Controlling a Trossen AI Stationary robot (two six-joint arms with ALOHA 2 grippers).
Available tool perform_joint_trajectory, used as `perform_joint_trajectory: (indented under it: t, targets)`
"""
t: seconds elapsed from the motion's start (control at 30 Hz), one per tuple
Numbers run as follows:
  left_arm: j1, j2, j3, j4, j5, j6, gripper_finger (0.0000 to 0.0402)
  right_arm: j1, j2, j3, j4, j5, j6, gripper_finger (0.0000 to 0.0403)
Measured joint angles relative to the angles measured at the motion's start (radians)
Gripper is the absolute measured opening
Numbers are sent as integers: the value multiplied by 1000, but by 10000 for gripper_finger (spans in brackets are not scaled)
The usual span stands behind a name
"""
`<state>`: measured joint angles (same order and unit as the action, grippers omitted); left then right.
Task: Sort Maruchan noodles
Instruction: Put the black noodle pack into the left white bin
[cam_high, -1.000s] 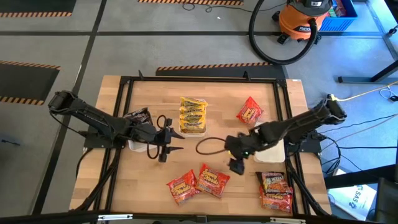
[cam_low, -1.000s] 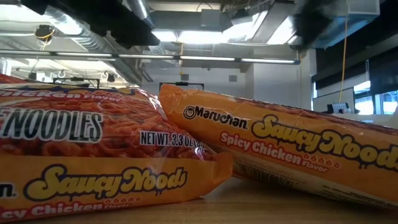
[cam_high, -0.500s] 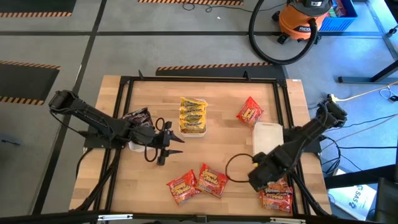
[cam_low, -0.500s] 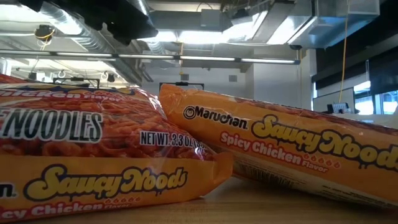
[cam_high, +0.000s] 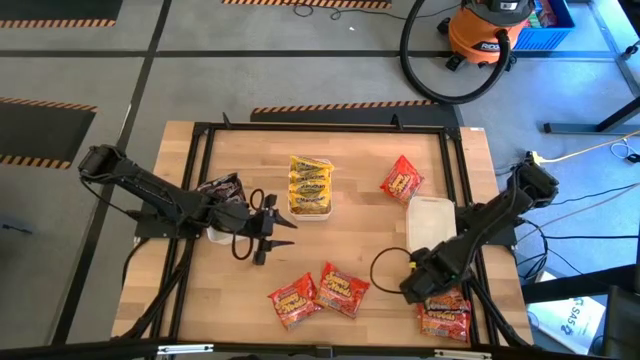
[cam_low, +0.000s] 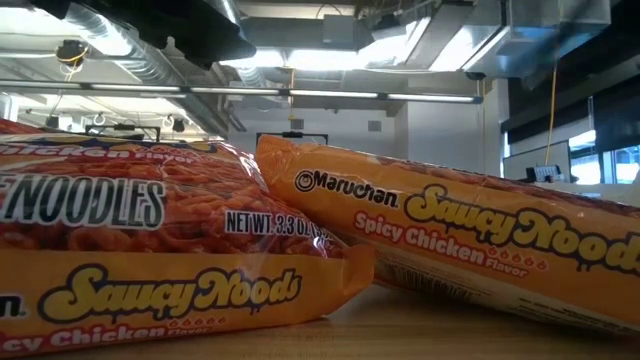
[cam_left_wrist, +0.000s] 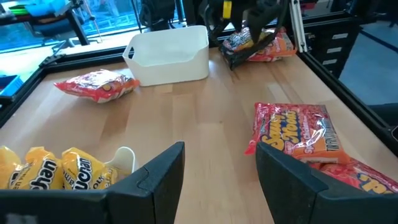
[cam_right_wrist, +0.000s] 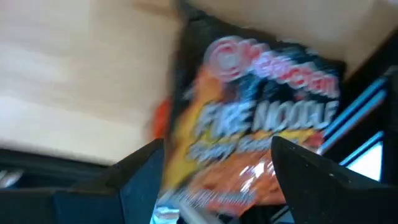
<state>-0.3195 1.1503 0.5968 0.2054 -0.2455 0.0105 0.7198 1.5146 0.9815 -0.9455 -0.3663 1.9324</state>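
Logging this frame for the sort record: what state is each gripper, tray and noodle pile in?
Left gripper: open, empty, over bare wood.
Right gripper: open, above the dark packet, not gripping.
Empty white tray: upright.
Yellow packets: stacked in their tray.
Two red-orange packets: flat, unsorted.

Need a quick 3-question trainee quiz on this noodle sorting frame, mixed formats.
1. True or false: the right pincer hangs over the packet pile at the table's near right corner.
2. What fills the tray near the table's middle? A) yellow packets B) red packets C) nothing
3. How do the left pincer fingers stand?

Key: 1 true. 2 A. 3 Open, holding nothing.
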Motion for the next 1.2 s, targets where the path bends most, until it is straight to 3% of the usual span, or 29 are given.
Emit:
perform_joint_trajectory:
  t: [0.2,0.53,0.67,0.93,1.2]
  targets:
    - [0,0,0,0,0,1,190,1,0,-101,166,4,31,275]
    - [0,0,0,-1,0,1,190,0,-1,-140,174,-4,50,254]
    - [0,0,0,-1,0,1,190,0,-1,-140,186,-1,35,215]
    - [0,0,0,-2,0,0,190,0,-1,-140,188,45,-5,100]
    - [0,0,0,-2,0,0,190,1,-1,-140,197,153,-82,5]
